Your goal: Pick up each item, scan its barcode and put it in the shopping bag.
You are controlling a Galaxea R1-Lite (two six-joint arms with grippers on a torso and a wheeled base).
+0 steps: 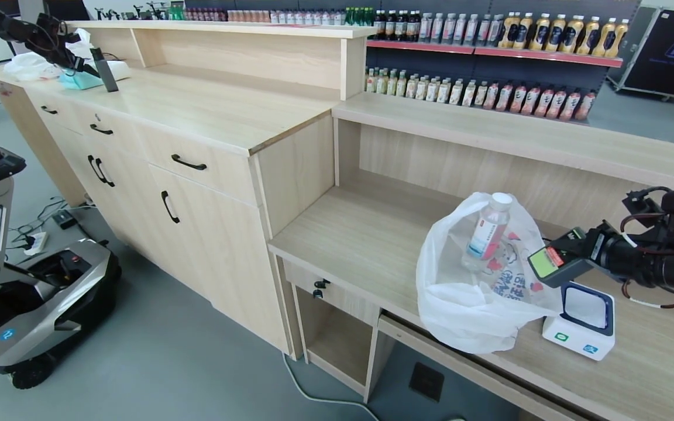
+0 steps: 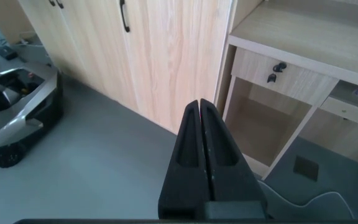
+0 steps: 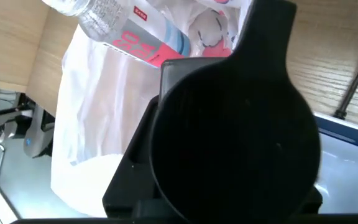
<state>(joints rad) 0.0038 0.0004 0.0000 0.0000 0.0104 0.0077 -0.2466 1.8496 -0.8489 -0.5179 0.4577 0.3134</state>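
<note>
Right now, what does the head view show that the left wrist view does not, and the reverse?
Head view adds: the shopping bag with a bottle standing in it, the white scanner, and the right pincer holding a green-labelled item by the scanner. Left wrist view adds: the left pincer, shut, over grey floor. Both: the keyed drawer and the cupboard door with a black handle.

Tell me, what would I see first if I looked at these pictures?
A puffy white shopping bag sits on the low wooden desk, with a clear water bottle standing up inside it. Right beside it, the right hand holds a green-topped item over a little white scanner. Behind the desk, long shelves are packed with rows of drink bottles.
</note>
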